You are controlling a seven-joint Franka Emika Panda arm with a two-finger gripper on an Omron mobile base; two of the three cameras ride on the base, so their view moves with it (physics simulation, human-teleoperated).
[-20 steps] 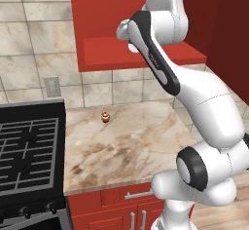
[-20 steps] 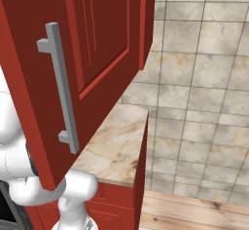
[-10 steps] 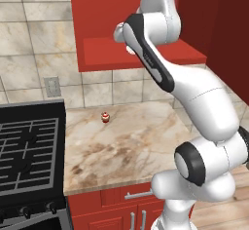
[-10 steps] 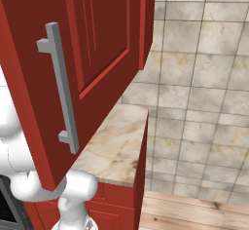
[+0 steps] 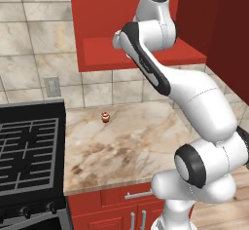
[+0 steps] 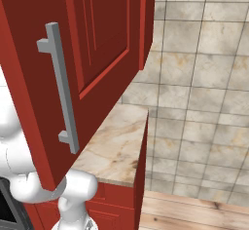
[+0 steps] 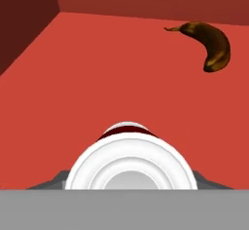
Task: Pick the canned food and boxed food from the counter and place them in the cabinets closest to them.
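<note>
In the hand view I look down on the canned food: a white rim, a silvery top and a sliver of red label. My gripper is shut on it, with a grey finger showing at each side. The can is over the red shelf inside the open wall cabinet; whether it touches the shelf I cannot tell. In the left base view my arm reaches up into that cabinet above the marbled counter. The boxed food is out of view.
A brown banana lies on the shelf, further in and to the right. A tiny red-and-tan item sits on the counter by the backsplash. A black stove is at the left. The open cabinet door with its silver handle hangs close by.
The arm's upper joints have swung a little to the left and lower at the cabinet. The counter and door are unchanged.
</note>
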